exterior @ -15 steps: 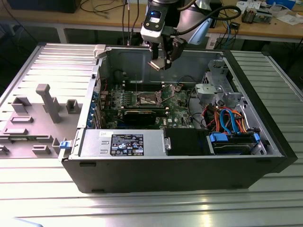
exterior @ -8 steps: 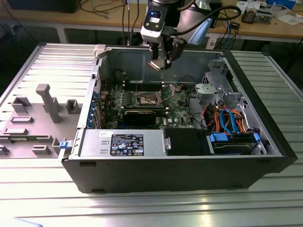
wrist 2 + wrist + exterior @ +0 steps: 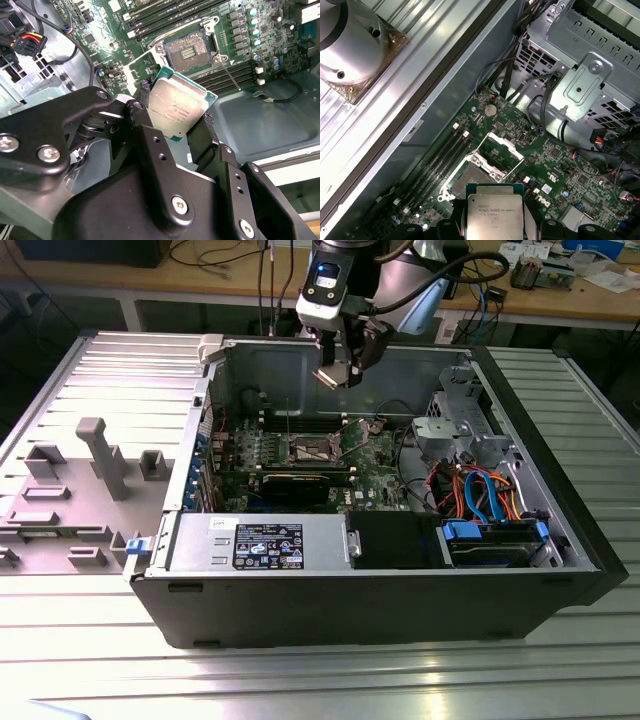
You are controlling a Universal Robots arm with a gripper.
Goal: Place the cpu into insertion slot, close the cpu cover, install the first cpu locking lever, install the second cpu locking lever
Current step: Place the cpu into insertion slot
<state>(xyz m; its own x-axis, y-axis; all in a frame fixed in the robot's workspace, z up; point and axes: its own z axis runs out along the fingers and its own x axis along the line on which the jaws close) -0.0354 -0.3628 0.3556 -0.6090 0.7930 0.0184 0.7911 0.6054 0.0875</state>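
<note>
My gripper [image 3: 341,368] hangs above the open computer case, shut on the cpu [image 3: 333,377], a flat square chip with a dull silver top. In both wrist views the cpu [image 3: 177,110] [image 3: 494,216] sits between the black fingers [image 3: 145,95]. Below it on the green board lies the insertion slot [image 3: 189,50] [image 3: 470,181] [image 3: 312,450], dark-centred, bare and uncovered. The cpu cover [image 3: 503,148] [image 3: 362,429], a thin silvery frame, stands swung up beside the slot. A thin metal lever [image 3: 230,76] juts out beside the slot.
Long memory slots [image 3: 170,12] flank the socket. A black expansion card [image 3: 300,485], a power supply [image 3: 262,543], a metal drive cage [image 3: 455,430] and coloured cables [image 3: 480,495] fill the case. A grey fixture board with upright holders lies at the exterior view's left.
</note>
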